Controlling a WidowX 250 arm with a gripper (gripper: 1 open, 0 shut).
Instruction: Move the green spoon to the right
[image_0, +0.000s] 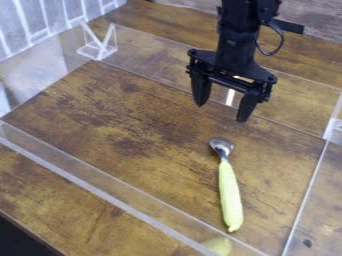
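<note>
A: Fingers? Third-person status only.
B: The black gripper (225, 101) has its fingers apart, one each side of a gap, tips pointing down. They touch nothing of the spoon.
A: Where's the green spoon (226, 184)?
B: On the brown wooden tabletop (127, 125), toward the near right of the camera view. It lies below the gripper in the picture, bowl end nearer the fingers.
A: Looks?
B: Slim. Long handle, pale yellow-green, plain, smooth-looking. It is thin by the neck, fuller along its lower part, and narrows to a rounded end. The bowl is small, roundish, grey metal, with a bright glint on it. A short grey neck joins it to the handle.
A: Angle?
B: Lengthwise in the view, bowl far, handle end near, leaning slightly right toward the near end.
A: Anything around it?
B: Clear strip (134, 190) along the near-left side, apart from the spoon. A small white wire-like piece (98, 41) stands at the far left, well apart.
</note>
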